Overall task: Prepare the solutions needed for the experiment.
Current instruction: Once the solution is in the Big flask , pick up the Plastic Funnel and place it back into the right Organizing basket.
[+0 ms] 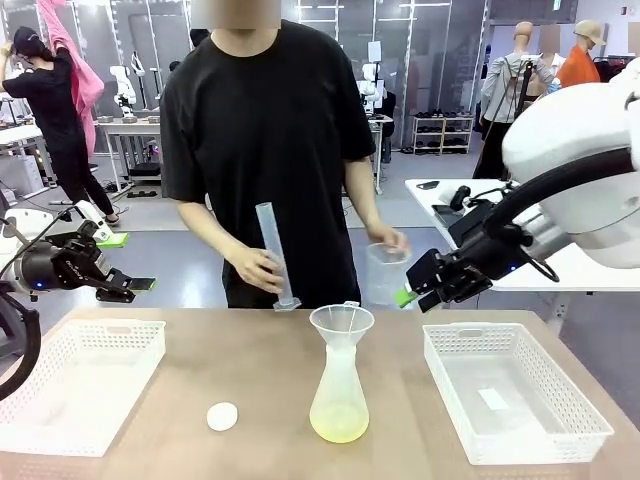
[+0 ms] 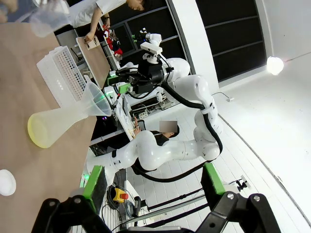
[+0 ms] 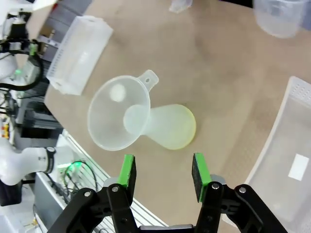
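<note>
A clear conical flask (image 1: pixel 338 395) stands mid-table with a plastic funnel (image 1: pixel 341 324) in its neck. A little pale yellow solution (image 1: pixel 338 430) lies in its bottom, also visible as solution (image 3: pixel 188 132) in the right wrist view and solution (image 2: pixel 36 136) in the left wrist view. The person at the far side holds a tall graduated cylinder (image 1: pixel 270 255) in one hand and a clear beaker (image 1: pixel 385 272) in the other. My right gripper (image 1: pixel 408 287) hovers open beside the beaker, to the right of the flask (image 3: pixel 170 127), holding nothing. My left gripper (image 1: pixel 138 287) hangs open at the far left, off the table.
A white mesh basket (image 1: pixel 80 385) sits at the table's left and another basket (image 1: pixel 515 395) at the right, with a small white slip in it. A small white round cap (image 1: pixel 222 416) lies left of the flask. Bare tabletop surrounds the flask.
</note>
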You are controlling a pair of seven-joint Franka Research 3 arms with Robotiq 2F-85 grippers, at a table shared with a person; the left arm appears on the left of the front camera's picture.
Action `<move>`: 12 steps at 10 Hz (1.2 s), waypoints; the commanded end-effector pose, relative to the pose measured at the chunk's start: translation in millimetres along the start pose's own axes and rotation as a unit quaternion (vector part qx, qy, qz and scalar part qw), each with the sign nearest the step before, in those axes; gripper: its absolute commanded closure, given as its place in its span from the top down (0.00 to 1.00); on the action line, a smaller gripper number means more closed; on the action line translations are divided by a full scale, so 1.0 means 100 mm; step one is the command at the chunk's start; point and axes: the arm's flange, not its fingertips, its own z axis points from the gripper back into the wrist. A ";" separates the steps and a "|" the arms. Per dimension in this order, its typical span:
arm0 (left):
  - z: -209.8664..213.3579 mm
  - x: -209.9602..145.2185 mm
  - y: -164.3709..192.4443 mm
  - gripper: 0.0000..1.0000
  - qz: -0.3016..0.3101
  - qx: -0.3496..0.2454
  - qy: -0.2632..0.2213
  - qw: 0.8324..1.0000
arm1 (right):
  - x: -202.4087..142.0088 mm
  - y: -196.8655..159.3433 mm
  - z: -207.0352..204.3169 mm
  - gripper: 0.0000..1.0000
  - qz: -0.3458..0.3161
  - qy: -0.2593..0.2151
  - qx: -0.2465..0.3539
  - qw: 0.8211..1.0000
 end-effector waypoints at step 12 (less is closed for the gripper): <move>0.00 0.01 -0.01 1.00 -0.004 0.000 0.000 1.000 | 0.13 0.36 -0.11 0.59 -0.039 0.029 -0.029 0.998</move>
